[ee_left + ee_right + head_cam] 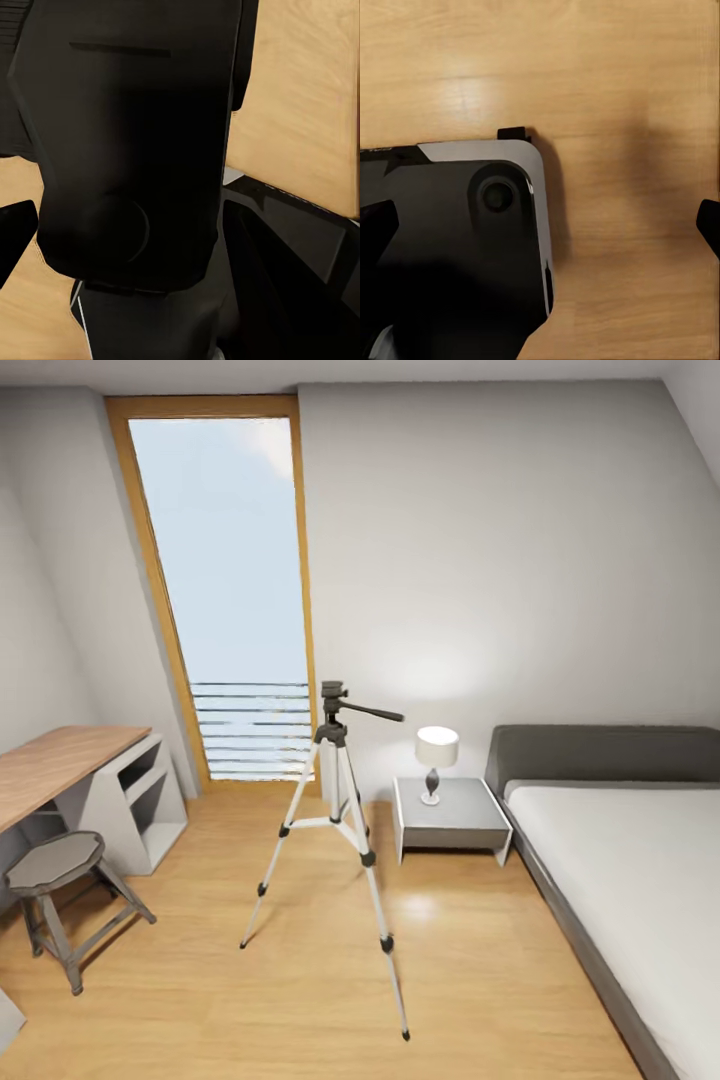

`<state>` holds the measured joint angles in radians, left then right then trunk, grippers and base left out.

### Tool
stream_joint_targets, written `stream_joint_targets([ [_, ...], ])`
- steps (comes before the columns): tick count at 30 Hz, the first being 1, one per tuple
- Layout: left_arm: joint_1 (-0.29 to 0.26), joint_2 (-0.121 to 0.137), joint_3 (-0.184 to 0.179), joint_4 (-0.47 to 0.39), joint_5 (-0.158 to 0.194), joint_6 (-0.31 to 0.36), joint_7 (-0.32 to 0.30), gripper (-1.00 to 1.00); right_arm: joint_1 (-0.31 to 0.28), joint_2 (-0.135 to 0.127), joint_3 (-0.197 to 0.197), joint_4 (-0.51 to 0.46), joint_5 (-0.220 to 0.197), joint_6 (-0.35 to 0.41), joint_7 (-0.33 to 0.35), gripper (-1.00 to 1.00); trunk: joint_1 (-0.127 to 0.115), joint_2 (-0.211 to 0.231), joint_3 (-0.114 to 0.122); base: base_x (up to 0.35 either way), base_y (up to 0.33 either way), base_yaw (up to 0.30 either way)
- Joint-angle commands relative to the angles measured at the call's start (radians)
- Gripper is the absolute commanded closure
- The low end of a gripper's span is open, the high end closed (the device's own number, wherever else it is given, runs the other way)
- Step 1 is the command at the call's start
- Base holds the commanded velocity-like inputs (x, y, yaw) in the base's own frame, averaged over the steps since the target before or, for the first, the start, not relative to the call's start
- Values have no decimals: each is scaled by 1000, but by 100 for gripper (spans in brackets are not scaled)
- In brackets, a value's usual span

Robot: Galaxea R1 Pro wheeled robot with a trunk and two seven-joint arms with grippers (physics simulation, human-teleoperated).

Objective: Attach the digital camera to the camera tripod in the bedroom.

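1. Bare light wood floor (pixel 300 1000) was seen nearest the head camera.
2. The camera tripod (pixel 338 830) stood mid-room before the window (pixel 225 590): silver legs splayed, black feet, dark head, long handle.
3. Open floor lay between stool (pixel 60 880), desk (pixel 70 760), nightstand (pixel 450 820) and bed (pixel 620 860).
4. In the wrist views, finger positions could not be told.

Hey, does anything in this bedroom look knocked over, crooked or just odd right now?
Nothing stands out. The camera tripod stands upright on the wood floor with its legs spread, the lamp sits upright on the nightstand, and the stool stands by the desk.
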<state>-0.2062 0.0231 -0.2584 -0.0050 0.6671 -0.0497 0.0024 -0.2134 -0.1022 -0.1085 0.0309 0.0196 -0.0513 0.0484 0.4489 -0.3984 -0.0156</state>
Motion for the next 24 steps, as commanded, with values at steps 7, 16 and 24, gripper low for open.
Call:
stream_joint_targets([
  [7, -1, 0, -9, 1, 5, -2, -1, 100, -1, -1, -8, 3, 2, -5, 4, -100, 1, -2, -2, 310, -118, 270],
  [16, -1, 0, -9, 1, 5, -2, -1, 100, -1, -1, -7, 3, 2, -5, 4, -100, 1, -2, -2, 310, -118, 270],
  [24, -1, 0, -9, 0, 5, -2, -1, 100, -1, -1, -7, 3, 2, -5, 4, -100, 1, -2, -2, 310, -118, 270],
])
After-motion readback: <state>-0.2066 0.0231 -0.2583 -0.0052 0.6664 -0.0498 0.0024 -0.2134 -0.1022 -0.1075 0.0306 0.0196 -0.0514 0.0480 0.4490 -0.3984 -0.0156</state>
